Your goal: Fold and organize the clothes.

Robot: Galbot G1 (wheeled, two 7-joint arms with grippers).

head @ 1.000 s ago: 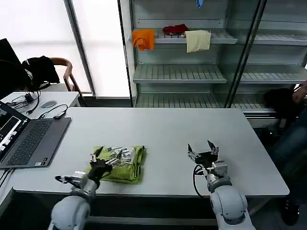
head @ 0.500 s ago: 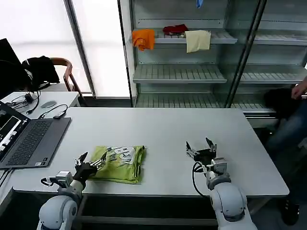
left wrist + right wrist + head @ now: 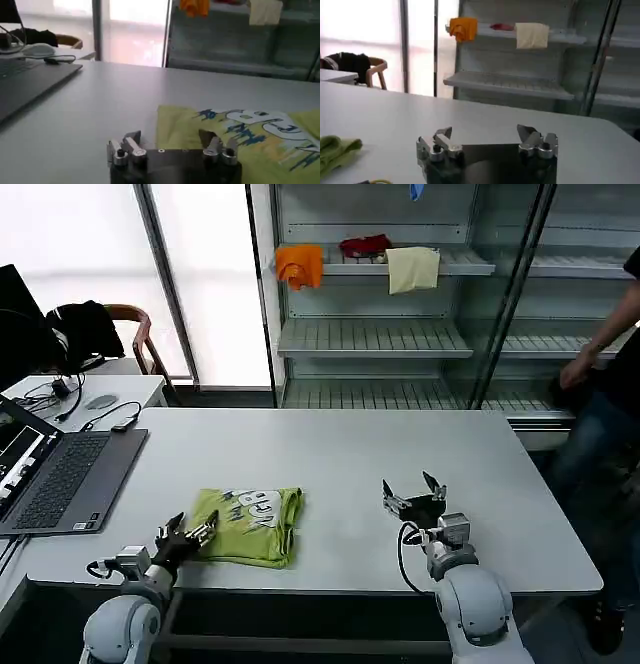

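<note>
1. Grey table (image 3: 340, 454) fills the foreground, shelving behind it; everything below is placed against the T-shirt (image 3: 250, 526).
2. Left gripper (image 3: 185, 534) sits just beside the T-shirt's near-left corner, fingers spread wide, holding nothing.
3. Right gripper (image 3: 413, 500) rests well to the T-shirt's right, also wide and empty.
4. T-shirt lies folded near the table's front edge, printed side up.
5. Risk: a left-arm move across that corner could snag the top layer, undoing the fold or dragging it towards the edge.
</note>
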